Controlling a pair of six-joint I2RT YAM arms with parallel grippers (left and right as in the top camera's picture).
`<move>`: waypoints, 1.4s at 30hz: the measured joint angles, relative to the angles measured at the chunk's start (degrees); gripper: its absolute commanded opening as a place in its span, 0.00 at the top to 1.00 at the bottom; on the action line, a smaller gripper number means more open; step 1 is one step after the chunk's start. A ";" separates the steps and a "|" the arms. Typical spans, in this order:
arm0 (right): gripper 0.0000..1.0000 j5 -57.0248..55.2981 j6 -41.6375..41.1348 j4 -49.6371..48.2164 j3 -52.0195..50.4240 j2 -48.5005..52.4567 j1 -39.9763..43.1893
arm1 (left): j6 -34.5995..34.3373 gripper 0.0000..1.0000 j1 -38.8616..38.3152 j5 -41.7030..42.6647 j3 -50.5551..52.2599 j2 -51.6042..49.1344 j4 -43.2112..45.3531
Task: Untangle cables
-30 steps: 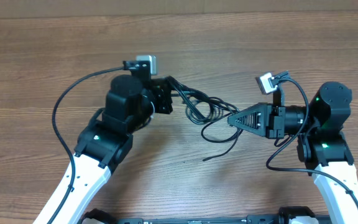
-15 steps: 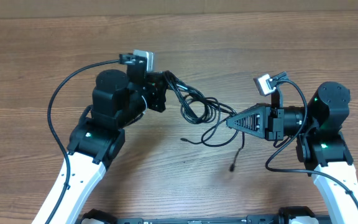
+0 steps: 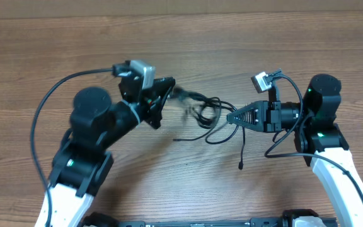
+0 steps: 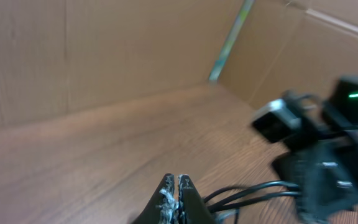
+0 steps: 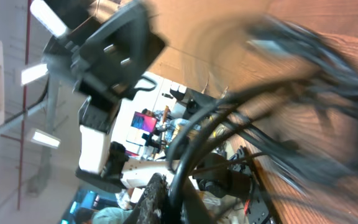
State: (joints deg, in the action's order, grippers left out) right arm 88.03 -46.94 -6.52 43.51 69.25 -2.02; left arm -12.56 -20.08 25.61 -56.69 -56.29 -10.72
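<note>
At the centre of the overhead view, thin black flexible cables (image 3: 207,99) stretch tangled above the brown wooden table (image 3: 282,50). The left gripper (image 3: 169,84) and right gripper (image 3: 230,117) are both clamped on them.

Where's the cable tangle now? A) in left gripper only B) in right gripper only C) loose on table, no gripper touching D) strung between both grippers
D: the cables run from the shut left gripper across to the shut right gripper.
</note>
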 measured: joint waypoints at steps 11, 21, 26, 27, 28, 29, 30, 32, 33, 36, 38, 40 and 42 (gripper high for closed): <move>0.47 0.00 1.20 0.09 0.00 1.11 0.00 | 2.27 0.96 0.00 0.37 -0.02 5.79 -3.58; 0.00 -1.25 1.86 0.11 0.02 1.11 0.00 | 2.25 0.96 0.00 0.55 -0.02 4.00 -19.82; 0.00 -6.82 1.99 6.27 0.07 1.11 0.00 | 2.51 0.95 0.00 1.81 -0.02 1.84 -24.63; 0.00 -8.68 1.97 8.02 0.07 1.11 0.00 | 2.80 0.94 0.00 2.75 -0.02 1.73 -24.83; 0.00 -10.75 2.10 9.86 0.09 1.11 0.00 | 3.32 0.93 0.00 3.65 -0.02 1.70 -25.07; 0.00 -12.70 2.16 11.61 0.09 1.11 0.00 | 3.76 0.92 0.00 4.48 -0.02 1.73 -25.31; 0.00 -15.58 2.43 13.86 0.09 1.11 0.00 | 4.09 0.92 0.00 5.35 -0.02 1.73 -25.62; 0.01 -20.46 3.48 17.99 0.20 1.11 0.02 | 4.57 0.88 0.00 6.27 -0.02 1.73 -26.56; 0.00 -23.19 4.22 20.63 0.22 1.11 0.02 | 4.90 0.87 0.00 6.56 -0.02 1.73 -27.08; 0.00 -30.77 6.97 30.10 0.68 0.96 0.63 | 5.49 0.85 0.00 6.99 -0.02 1.73 -28.30; 0.00 -36.83 10.12 39.15 1.97 0.20 1.79 | 5.73 0.83 0.00 7.04 -0.02 1.73 -28.74; 0.00 -43.25 13.18 48.13 4.57 -1.22 3.19 | 5.99 0.78 0.00 7.06 -0.02 1.73 -28.76; 0.00 -51.82 17.11 57.70 9.14 -4.02 4.48 | 6.47 0.74 0.00 7.19 -0.02 1.73 -28.79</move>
State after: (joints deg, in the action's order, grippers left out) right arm 36.21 -29.82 51.18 52.64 65.23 2.46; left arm -6.09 -20.08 32.80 -56.71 -54.57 -39.51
